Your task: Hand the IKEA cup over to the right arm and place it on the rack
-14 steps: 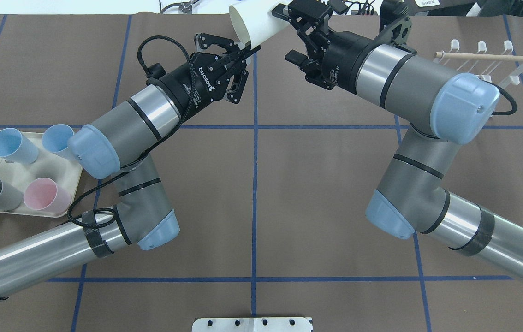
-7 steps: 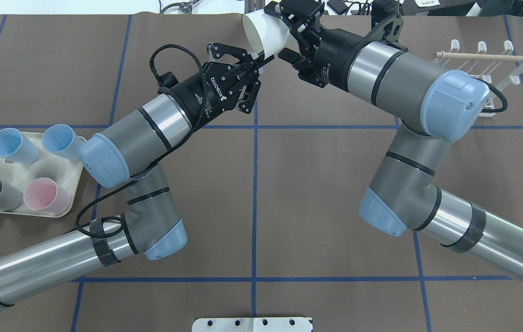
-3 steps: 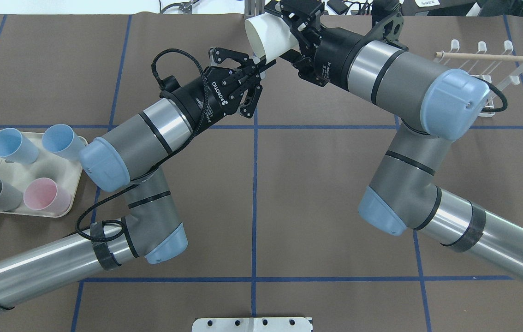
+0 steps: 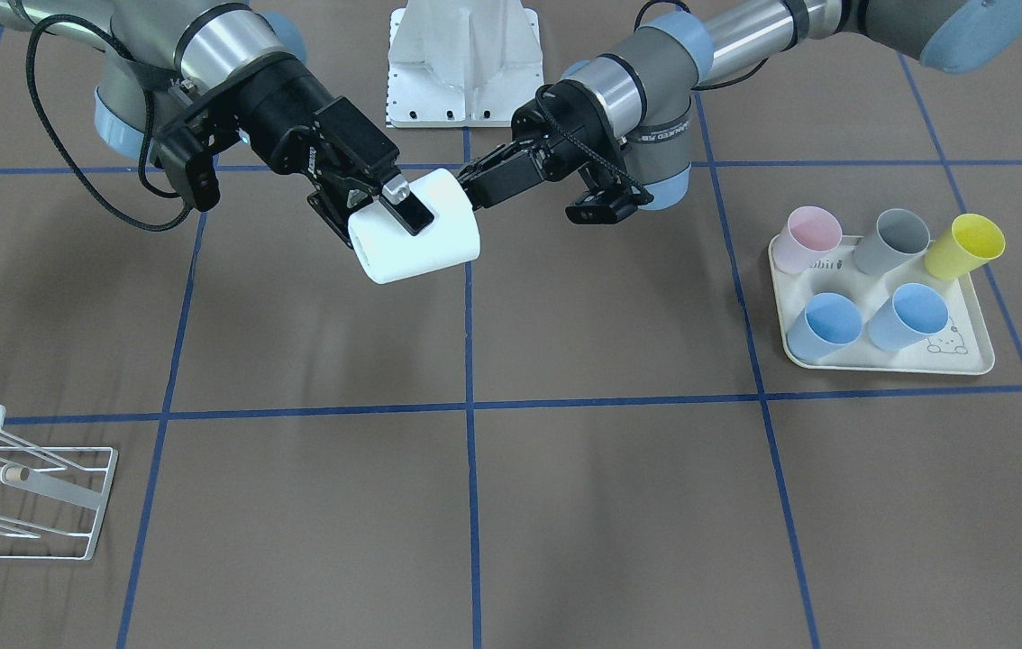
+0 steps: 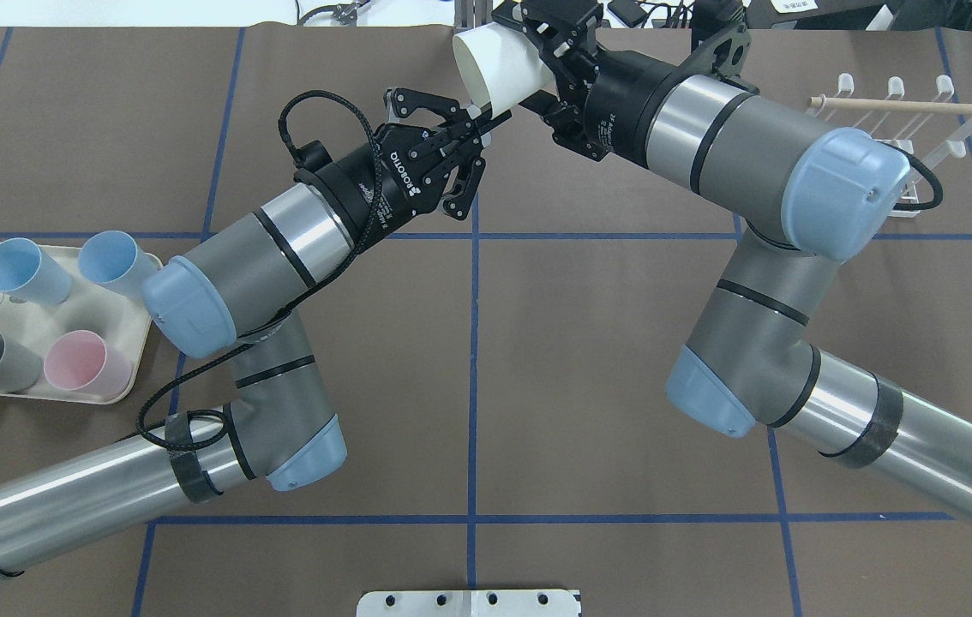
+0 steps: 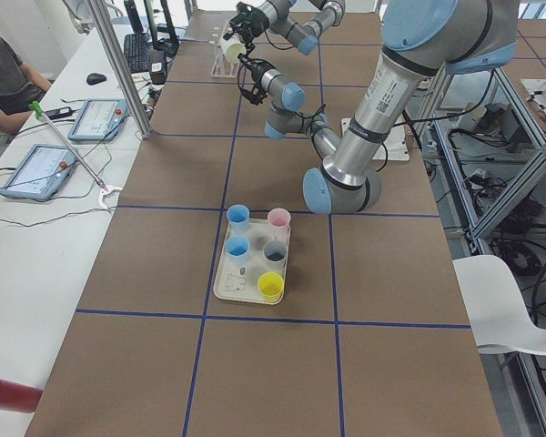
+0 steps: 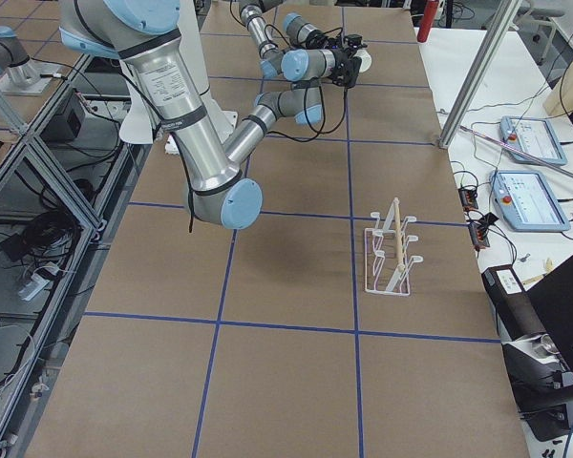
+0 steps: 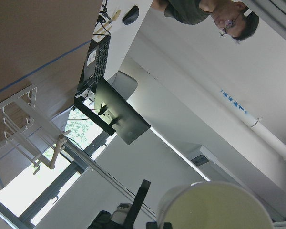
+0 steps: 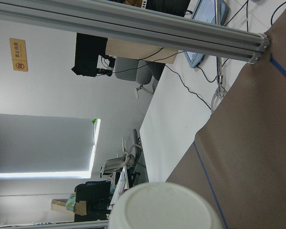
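I counted six cups, one tray and one rack. The tray [image 4: 889, 365], at the left end of the surface, held five cups mouth-up: pink cup [image 4: 813, 236], grey cup [image 4: 891, 239], yellow cup [image 4: 966, 245], a blue cup [image 4: 825, 324] and another blue cup [image 4: 907, 315]. The sixth, the white cup [image 4: 425, 243], was plain and smooth. It lay on its side in the air mid-surface, well apart from the rack [image 4: 42, 505]. The left hand [image 4: 475, 191] pinched its rim. The right hand [image 4: 380, 230] was still open around its wall.
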`<state>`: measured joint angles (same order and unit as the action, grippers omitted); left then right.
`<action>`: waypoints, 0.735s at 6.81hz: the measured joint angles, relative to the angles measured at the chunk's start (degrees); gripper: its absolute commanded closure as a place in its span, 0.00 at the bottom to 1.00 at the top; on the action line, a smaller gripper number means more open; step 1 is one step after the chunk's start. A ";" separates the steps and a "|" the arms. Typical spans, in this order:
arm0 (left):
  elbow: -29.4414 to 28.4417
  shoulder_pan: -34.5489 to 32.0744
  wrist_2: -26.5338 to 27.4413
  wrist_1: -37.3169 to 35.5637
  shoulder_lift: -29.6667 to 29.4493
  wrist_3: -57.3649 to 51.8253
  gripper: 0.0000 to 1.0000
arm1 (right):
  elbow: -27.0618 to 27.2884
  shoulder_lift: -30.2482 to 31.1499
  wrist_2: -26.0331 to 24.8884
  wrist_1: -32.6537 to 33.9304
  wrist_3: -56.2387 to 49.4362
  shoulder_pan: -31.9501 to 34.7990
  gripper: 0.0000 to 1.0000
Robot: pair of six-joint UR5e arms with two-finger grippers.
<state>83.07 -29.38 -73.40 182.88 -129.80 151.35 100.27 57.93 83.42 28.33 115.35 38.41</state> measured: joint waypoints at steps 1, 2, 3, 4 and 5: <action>-0.03 0.02 0.01 0.01 0.02 -0.12 0.00 | 0.01 0.05 0.04 0.04 0.50 0.01 1.00; -0.04 0.02 0.01 -0.08 -0.03 -0.52 0.00 | -0.01 0.07 0.01 0.05 0.62 0.00 1.00; -0.03 0.02 0.01 -0.13 -0.04 -1.66 0.00 | -0.04 0.08 0.00 0.05 0.65 0.13 1.00; -0.03 0.02 0.01 -0.10 0.00 -3.17 0.00 | -0.04 0.16 -0.12 0.05 0.65 0.45 1.00; -0.02 -0.02 0.01 -0.08 0.04 -4.18 0.00 | -0.02 0.33 -0.56 0.05 0.47 0.78 1.00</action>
<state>83.05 -29.41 -73.39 182.80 -129.76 147.17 100.25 58.26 82.86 28.39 115.82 39.19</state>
